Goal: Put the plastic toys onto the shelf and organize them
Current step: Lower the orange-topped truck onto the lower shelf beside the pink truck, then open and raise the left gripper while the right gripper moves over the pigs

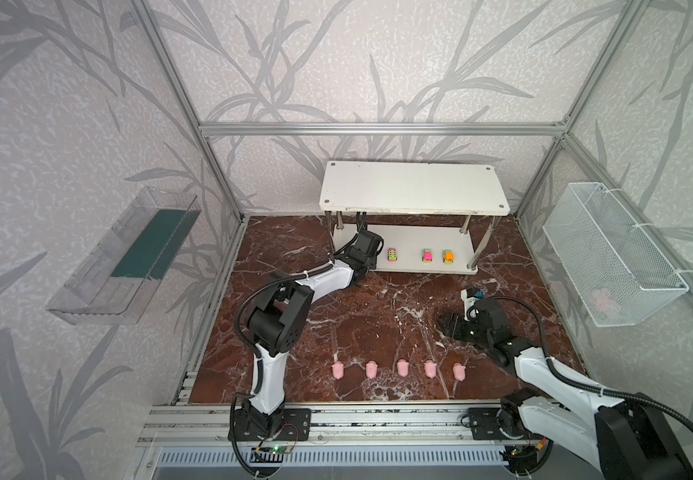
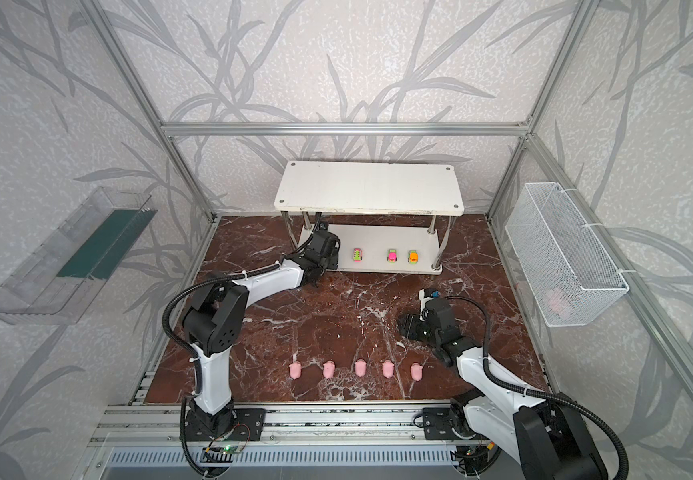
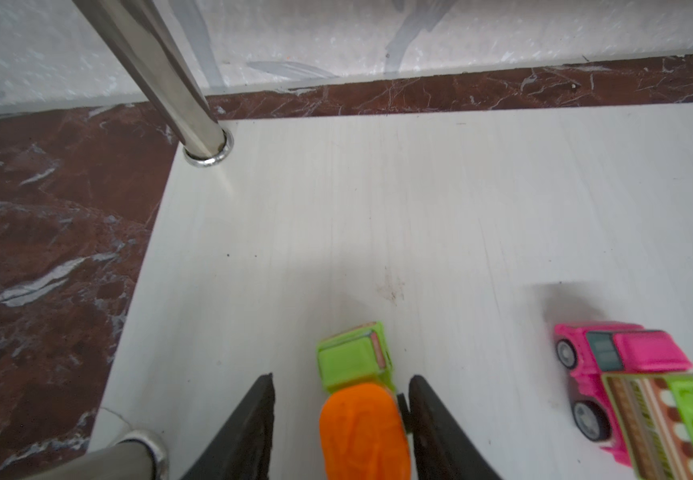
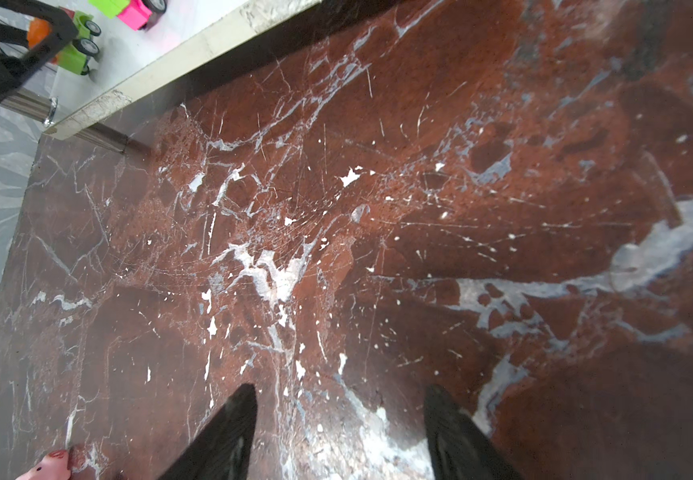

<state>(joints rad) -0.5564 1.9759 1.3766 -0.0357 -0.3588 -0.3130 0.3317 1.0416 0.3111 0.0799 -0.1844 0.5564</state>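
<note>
Lower shelf tier (image 3: 419,208) bears cropped orange-green car (image 3: 361,415), seemingly loose in left tool (image 3: 341,377).

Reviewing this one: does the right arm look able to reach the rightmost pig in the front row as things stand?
Probably yes. The right tool hovers open and empty over the marble table, and the rightmost pig lies nearby with nothing between them.
</note>
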